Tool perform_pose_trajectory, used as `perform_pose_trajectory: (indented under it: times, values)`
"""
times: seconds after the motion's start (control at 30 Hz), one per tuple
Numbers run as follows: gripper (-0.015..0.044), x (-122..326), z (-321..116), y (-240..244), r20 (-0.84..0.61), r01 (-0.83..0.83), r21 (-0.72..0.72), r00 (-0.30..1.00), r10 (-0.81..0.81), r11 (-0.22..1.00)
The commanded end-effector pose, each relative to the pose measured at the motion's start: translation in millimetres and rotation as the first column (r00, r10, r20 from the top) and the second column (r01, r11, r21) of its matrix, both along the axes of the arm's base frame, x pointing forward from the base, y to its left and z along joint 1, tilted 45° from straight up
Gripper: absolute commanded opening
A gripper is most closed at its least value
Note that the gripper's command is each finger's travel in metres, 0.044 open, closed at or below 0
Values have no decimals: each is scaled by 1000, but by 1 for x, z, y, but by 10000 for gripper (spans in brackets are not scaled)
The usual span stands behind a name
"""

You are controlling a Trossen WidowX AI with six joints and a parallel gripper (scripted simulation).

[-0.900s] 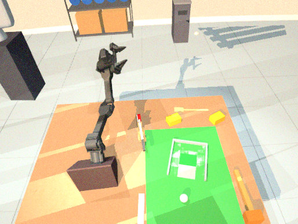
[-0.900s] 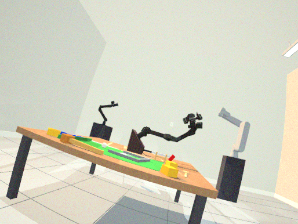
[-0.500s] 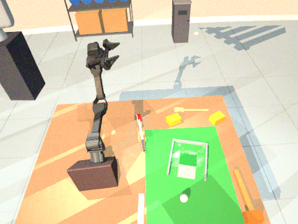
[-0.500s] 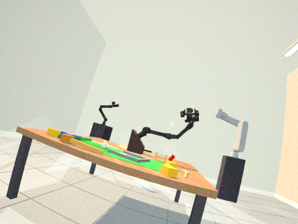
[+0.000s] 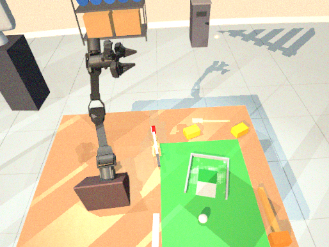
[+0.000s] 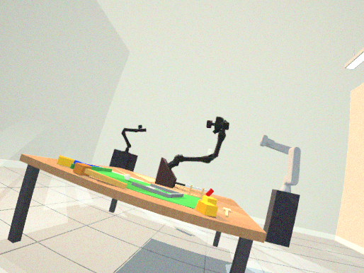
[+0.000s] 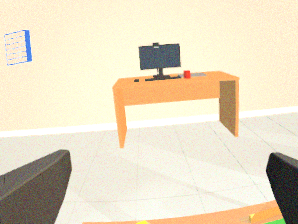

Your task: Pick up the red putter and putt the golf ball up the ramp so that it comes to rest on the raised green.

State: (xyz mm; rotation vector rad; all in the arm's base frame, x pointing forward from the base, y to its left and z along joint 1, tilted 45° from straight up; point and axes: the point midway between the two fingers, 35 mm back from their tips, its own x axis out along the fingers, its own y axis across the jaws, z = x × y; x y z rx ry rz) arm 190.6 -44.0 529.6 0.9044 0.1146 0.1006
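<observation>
Tiled floor behind, gripper (image 5: pixel 134 59) wide open (holding nothing)

Red-tipped putter (image 5: pixel 155 143), white ball (image 5: pixel 203 218), green mat (image 5: pixel 179 179), yellow blocks (image 5: pixel 191 131).

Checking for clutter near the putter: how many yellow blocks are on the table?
3. One yellow block sits just past the green mat's far edge, right of the red putter; another lies near the table's far right corner, and a third at the table's near end. None seems hidden.
</observation>
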Motion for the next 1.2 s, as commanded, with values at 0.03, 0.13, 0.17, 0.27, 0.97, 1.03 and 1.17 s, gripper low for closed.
perform_pose_trajectory:
  times: [0.03, 0.13, 0.17, 0.27, 0.97, 1.03, 1.17]
  values:
    - [440, 36, -35, -14, -54, -130, -97, 991, 126, 987]
    - [440, 55, -56, -9, -87, -222, -130, 973, 211, 966]
    - [440, 62, -64, -6, -101, -258, -138, 964, 245, 956]
    - [440, 81, -90, 4, -136, -356, -186, 933, 335, 916]
    - [440, 135, -289, 120, -311, -782, -582, 467, 828, 223]
    - [440, 131, -306, 133, -322, -783, -605, 406, 855, 144]
    - [440, 117, -341, 159, -340, -763, -647, 278, 898, -9]
